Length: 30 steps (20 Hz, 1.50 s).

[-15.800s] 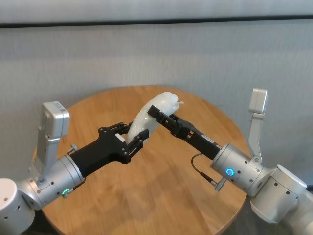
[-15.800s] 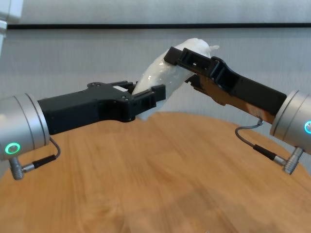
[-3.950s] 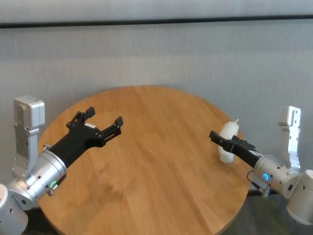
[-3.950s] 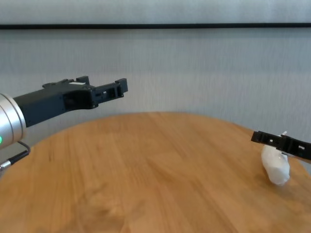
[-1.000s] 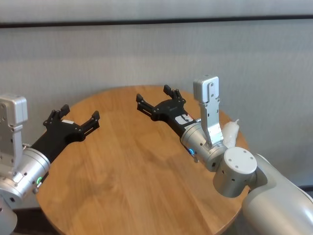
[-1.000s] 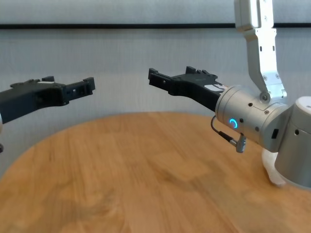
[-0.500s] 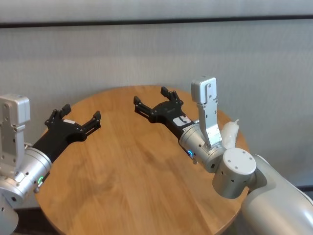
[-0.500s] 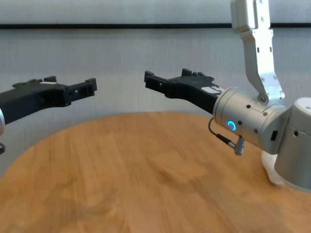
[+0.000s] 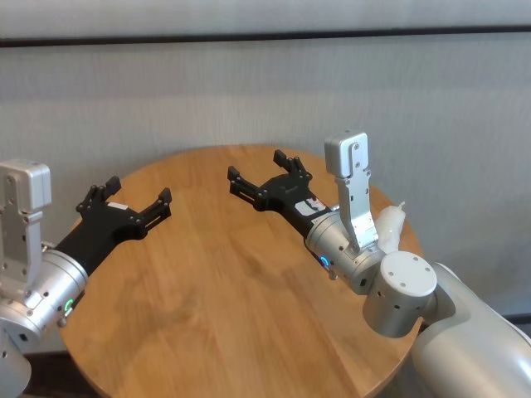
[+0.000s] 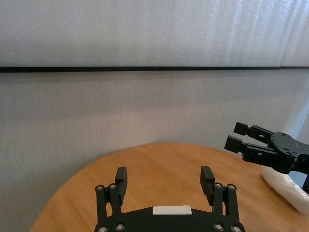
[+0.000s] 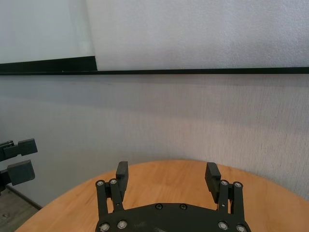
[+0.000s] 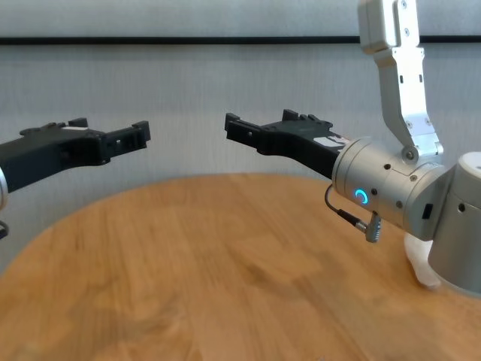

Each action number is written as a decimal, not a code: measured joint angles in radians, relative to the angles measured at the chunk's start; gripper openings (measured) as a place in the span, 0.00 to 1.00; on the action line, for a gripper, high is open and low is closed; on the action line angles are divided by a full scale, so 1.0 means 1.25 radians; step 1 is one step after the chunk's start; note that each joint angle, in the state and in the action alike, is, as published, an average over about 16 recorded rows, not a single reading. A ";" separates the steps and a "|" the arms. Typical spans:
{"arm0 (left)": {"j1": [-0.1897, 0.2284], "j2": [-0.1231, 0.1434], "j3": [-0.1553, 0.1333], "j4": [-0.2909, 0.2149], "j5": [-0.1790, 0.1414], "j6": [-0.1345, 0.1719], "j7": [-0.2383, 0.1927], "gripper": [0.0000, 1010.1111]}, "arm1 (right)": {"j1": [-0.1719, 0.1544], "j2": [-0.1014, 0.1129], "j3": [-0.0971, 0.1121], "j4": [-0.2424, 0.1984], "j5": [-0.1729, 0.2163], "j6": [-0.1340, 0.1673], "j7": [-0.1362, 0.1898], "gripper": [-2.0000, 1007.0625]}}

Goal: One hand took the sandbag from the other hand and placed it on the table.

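Wood, warm orange-brown with visible grain, makes up the round table [image 9: 224, 290] that fills the near part of the scene; its surface is bare apart from one object at its right edge. Behind it runs a pale grey textured wall [image 9: 249, 91] crossed near the top by a thin black horizontal strip [image 9: 265, 37].

On the left, the left gripper [image 9: 126, 204], black on a silver wrist with a green ring light, hangs above the table's left edge with its 2 fingers spread apart and nothing between them. The left wrist view shows the same gap, with only table and wall between the fingertips.

Right of centre, the right gripper [image 9: 259, 176], black on a fat silver wrist with a blue ring light, reaches over the far middle of the table, raised clear of the wood. Its 2 fingers also stand apart and hold nothing.

At the far right, the sandbag [image 9: 388, 230], white and glossy, lies on the table near its right edge, partly hidden behind the right arm and well apart from both grippers.
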 joint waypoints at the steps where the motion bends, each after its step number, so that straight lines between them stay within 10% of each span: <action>1: 0.000 0.000 0.000 0.000 0.000 0.000 0.000 0.99 | 0.000 0.000 0.000 0.000 0.000 0.000 0.000 0.99; 30: 0.000 0.001 0.000 -0.001 -0.002 0.001 0.000 0.99 | 0.002 0.000 -0.001 0.003 0.002 -0.005 -0.003 0.99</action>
